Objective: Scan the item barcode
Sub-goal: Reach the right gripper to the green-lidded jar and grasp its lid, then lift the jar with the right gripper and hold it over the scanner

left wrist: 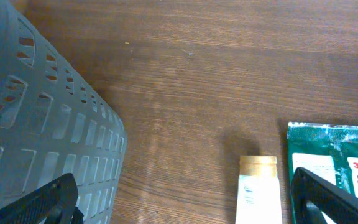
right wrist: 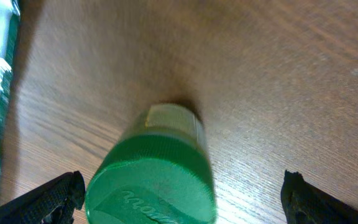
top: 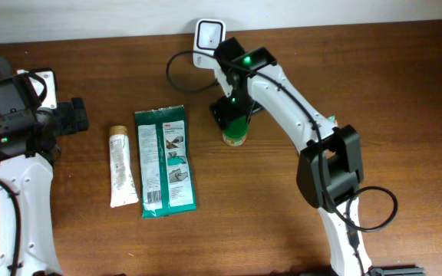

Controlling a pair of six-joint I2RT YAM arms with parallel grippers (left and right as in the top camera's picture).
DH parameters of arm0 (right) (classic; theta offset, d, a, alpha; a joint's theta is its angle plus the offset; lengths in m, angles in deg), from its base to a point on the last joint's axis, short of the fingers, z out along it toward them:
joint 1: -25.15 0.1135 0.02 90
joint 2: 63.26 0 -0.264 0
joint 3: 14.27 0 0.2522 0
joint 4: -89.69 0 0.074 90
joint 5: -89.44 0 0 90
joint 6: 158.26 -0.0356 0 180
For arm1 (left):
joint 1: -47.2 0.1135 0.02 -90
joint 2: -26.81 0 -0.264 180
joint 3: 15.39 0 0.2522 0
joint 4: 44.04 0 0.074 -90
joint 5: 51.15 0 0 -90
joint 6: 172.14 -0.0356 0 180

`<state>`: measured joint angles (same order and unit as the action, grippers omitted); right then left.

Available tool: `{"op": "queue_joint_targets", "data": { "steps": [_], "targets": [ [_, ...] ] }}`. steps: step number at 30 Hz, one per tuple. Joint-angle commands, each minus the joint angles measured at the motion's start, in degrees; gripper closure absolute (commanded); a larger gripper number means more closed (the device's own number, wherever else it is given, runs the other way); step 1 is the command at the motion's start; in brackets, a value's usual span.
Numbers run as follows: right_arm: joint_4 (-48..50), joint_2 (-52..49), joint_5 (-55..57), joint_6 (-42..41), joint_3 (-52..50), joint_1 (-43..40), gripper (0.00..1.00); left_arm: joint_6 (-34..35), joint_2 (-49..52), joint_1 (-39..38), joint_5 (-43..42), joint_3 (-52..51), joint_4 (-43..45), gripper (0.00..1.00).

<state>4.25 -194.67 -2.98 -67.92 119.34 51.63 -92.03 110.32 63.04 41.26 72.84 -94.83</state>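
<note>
One green-capped bottle (top: pixel 235 136) upright on worktop (top: pixel 244 230), near scanner (top: pixel 208 34); we see right fingers (right wrist: pixel 55 199) spread wide either side, not touching it. Left fingers (left wrist: pixel 328 196) released, empty, well apart from scanner.

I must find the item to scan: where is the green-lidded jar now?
Overhead view: the green-lidded jar stands upright right of centre, to the right of the green packet, directly below the open right fingers.
</note>
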Motion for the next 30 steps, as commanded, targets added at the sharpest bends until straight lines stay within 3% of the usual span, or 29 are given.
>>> {"op": "queue_joint_targets", "data": {
  "steps": [1, 9, 12, 18, 21, 30],
  "targets": [
    [1.2, -0.3, 0.5, 2.9, -4.3, 0.9, 0.03, -0.3, -0.8, 0.2, 0.2, 0.8, 0.1, 0.01],
    [2.2, -0.2, 0.6, 2.9, -4.7, 0.8, 0.12, -0.3, -0.8, 0.2, 0.2, 0.8, 0.1, 0.01],
    [2.5, -0.2, 0.5, 3.8, -4.7, 0.8, 0.28, -0.3, -0.8, 0.2, 0.2, 0.8, 0.1, 0.01],
    [0.5, -0.2, 0.4, 3.7, -2.3, 0.8, 0.42, -0.3, -0.8, 0.2, 0.2, 0.8, 0.1, 0.01],
    [-2.8, -0.2, -2.2, 3.7, 1.0, 0.8, 0.48, -0.3, -0.8, 0.2, 0.2, 0.8, 0.1, 0.01],
    [-12.0, -0.2, -18.3, 4.3, 10.7, 0.8, 0.55, -0.3, -0.8, 0.2, 0.2, 0.8, 0.1, 0.01]
  ]
}}
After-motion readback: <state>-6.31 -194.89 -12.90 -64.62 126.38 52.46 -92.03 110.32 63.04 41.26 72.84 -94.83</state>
